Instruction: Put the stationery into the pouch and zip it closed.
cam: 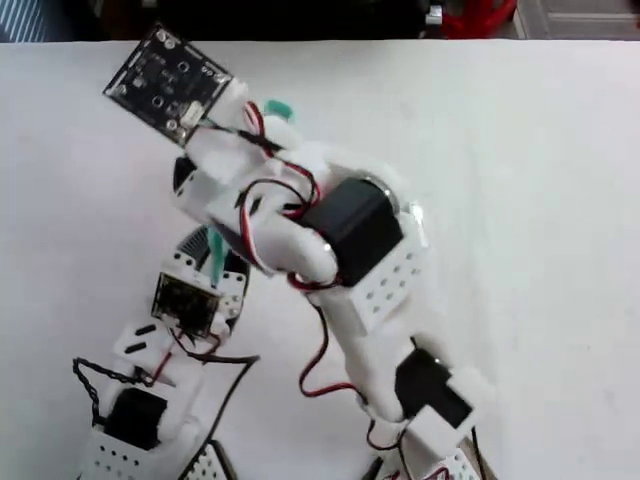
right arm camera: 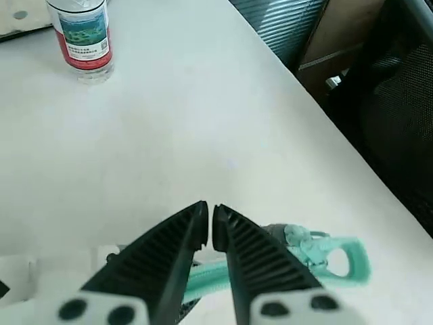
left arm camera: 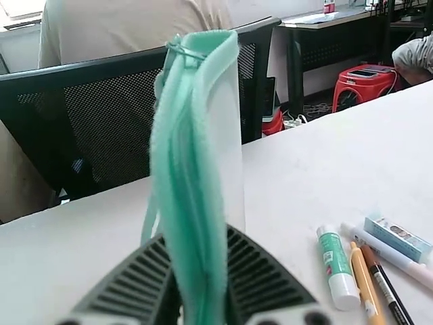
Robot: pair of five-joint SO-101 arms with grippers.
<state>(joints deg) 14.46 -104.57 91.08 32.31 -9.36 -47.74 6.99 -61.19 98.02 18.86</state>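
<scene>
Progress looks small: none of the stationery (left arm camera: 365, 271) is inside the pouch (left arm camera: 196, 169), so the filling and the zipping are both left to do. The left gripper (left arm camera: 196, 238) is clamped on the pouch and holds it upright above the table (left arm camera: 304, 169), with its narrow edge turned to the wrist camera; in the high view a bit of the same green shows toward the far edge of the table. The right gripper (right arm camera: 210, 210) has its jaws almost together with only a thin slit between them, and I cannot tell if anything is pinched there. The zipper pull (right arm camera: 352, 261) with its loop lies just beyond it. I judge the mouth must first be opened wide enough (from these views I cannot say whether the zip is open). The pouch is soft: a fuzzy mint-green fabric band along the edge and a smooth, milky, half-transparent side panel, so it will probably fold easily. The stationery lies close together on the table, back from the edge where a black mesh chair (left arm camera: 101, 108) stands: a round glue stick (left arm camera: 335, 264) with a white cap, thin pens (left arm camera: 382, 288), a long white marker (left arm camera: 396, 256) and a small flat eraser (left arm camera: 398, 238), all hard and smooth.
</scene>
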